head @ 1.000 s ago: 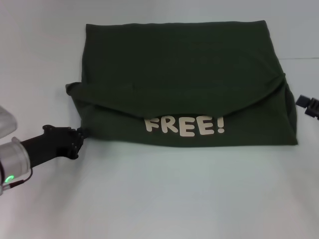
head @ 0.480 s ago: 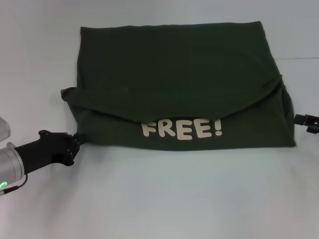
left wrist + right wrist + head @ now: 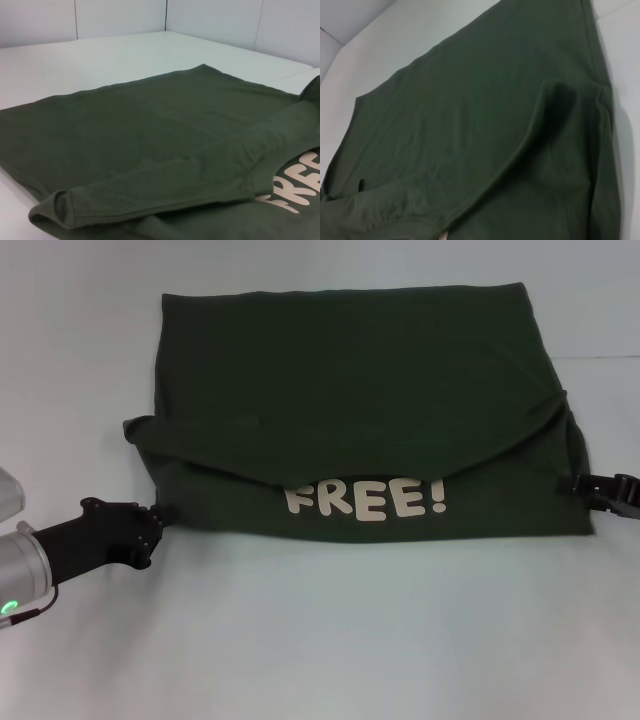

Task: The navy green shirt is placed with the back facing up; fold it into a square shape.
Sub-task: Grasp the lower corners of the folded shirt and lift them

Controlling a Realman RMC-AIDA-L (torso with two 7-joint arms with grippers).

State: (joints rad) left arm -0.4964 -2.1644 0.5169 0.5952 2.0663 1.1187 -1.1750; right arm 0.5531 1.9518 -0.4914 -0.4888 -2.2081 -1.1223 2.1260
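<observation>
Two end effectors flank navy green shirt (image 3: 350, 410) on bench (image 3: 330, 640): left end effector (image 3: 152, 523) at its near-left corner, right end effector (image 3: 600, 488) at right edge, probably for next fold; finger state unclear.

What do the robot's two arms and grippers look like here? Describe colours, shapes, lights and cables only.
In the head view, the left gripper is matte black and blocky, mounted on a silver-grey cylindrical wrist with a small green light and a thin dark cable. The right gripper shows only a black, angular tip at the picture's edge; its arm is out of view.
</observation>
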